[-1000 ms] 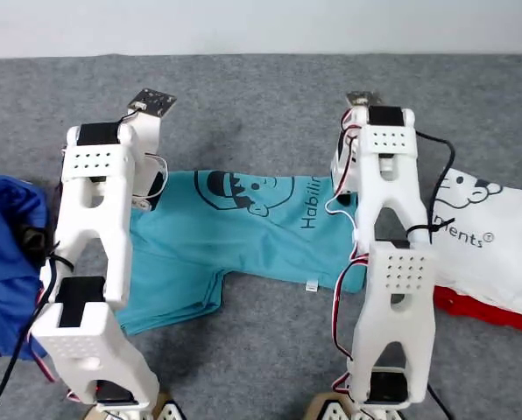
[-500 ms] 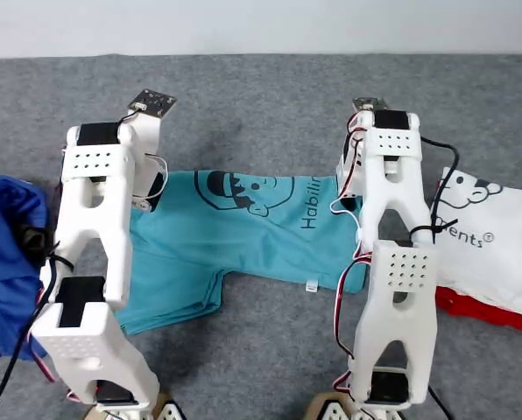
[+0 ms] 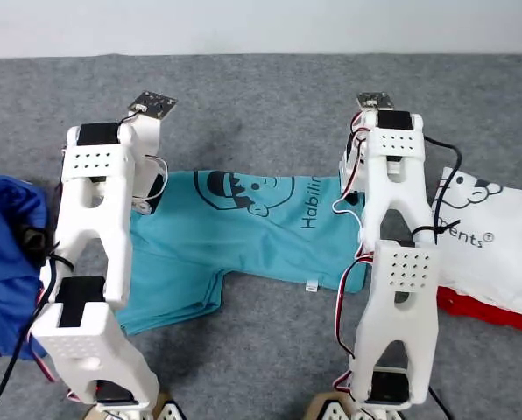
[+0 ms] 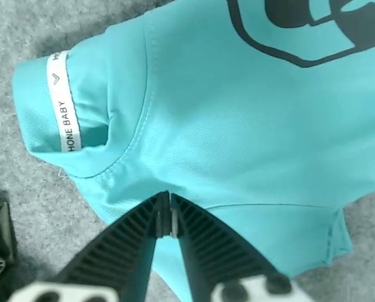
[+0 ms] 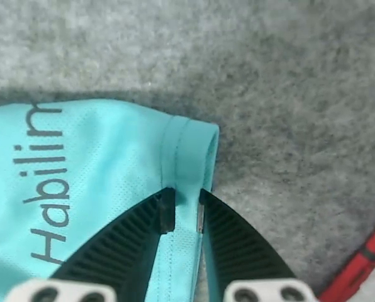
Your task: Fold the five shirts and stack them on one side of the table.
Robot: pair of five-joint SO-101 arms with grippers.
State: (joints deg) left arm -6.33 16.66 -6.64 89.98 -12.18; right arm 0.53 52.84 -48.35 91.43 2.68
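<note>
While your teal shirt (image 3: 243,232) lay mid-table between both arms, your left gripper (image 4: 164,214) was closed above its fabric just beside the collar, at the shirt's far left end. Your right gripper (image 5: 182,211) was straddling the hem at the shirt's far right corner, jaws nearly closed on the cloth. Blue shirt (image 3: 3,254) sat bunched at the left edge. White shirt (image 3: 497,236) lay on a red shirt (image 3: 489,313) at right, on the grey table (image 3: 270,96).
</note>
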